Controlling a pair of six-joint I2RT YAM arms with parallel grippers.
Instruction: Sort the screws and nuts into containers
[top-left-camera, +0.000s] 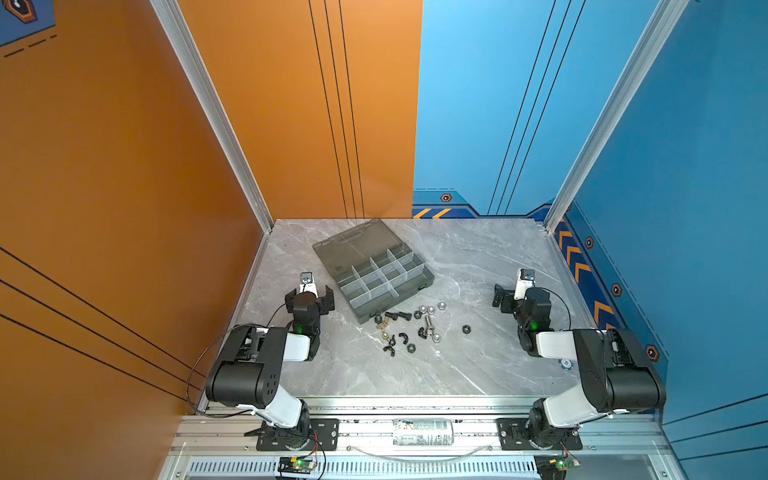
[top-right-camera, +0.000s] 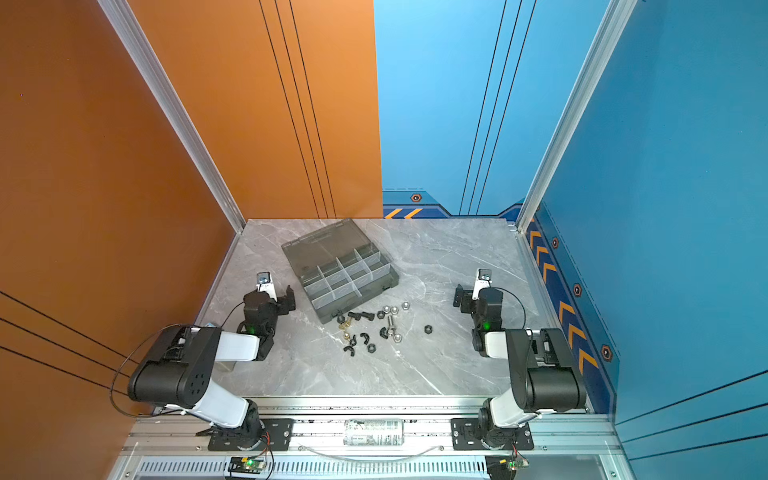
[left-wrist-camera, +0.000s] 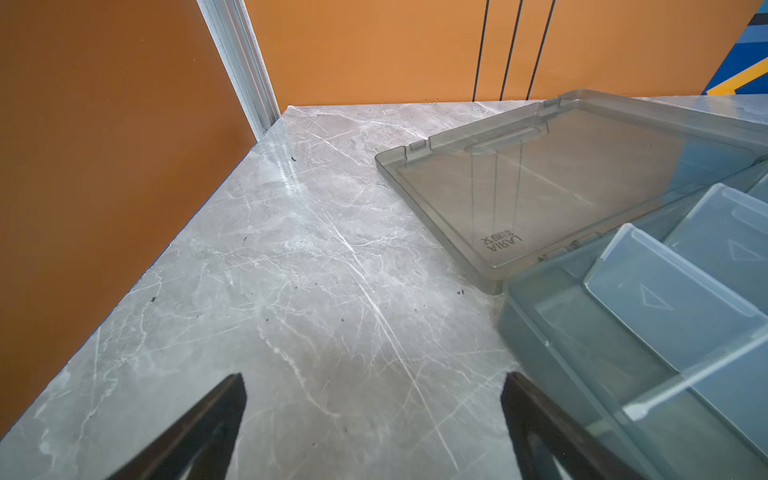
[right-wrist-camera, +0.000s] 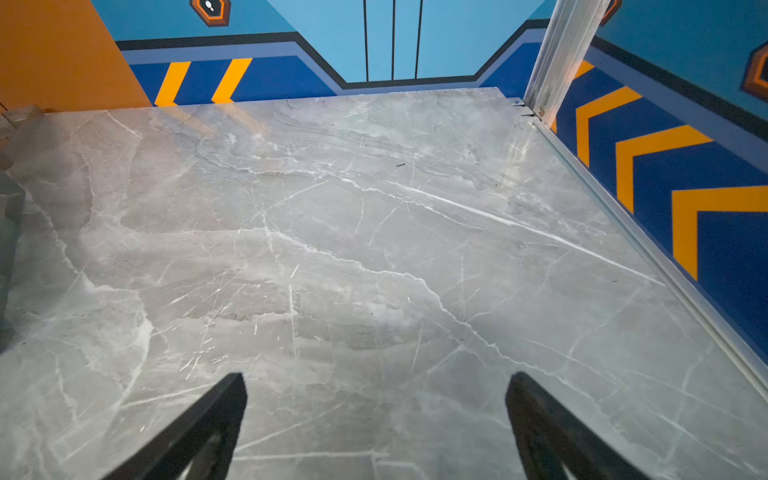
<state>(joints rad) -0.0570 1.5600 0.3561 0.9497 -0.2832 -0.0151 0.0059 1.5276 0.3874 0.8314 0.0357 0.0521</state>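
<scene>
The screws and nuts lie loose in a heap (top-left-camera: 409, 328) (top-right-camera: 370, 328) on the marble table, just in front of the smoky-grey organizer box (top-left-camera: 397, 301) (top-right-camera: 359, 297). Black screws (top-left-camera: 399, 316), a silver screw (top-left-camera: 429, 321) and silver nuts (top-left-camera: 428, 309) show in it. One black nut (top-left-camera: 466, 329) lies apart to the right. The box's containers (top-left-camera: 376, 276) (left-wrist-camera: 665, 286) look empty, and its lid (top-left-camera: 353, 245) (left-wrist-camera: 540, 187) lies open flat behind. My left gripper (top-left-camera: 310, 295) (left-wrist-camera: 374, 382) is open just left of the box. My right gripper (top-left-camera: 515, 297) (right-wrist-camera: 376, 382) is open over bare table at the right.
An orange wall bounds the table on the left and a blue wall on the right, with aluminium posts (top-left-camera: 552, 216) at the back corners. A can (top-left-camera: 422, 432) lies on the front rail between the arm bases. A small blue-and-white disc (top-left-camera: 565, 364) sits under the right arm.
</scene>
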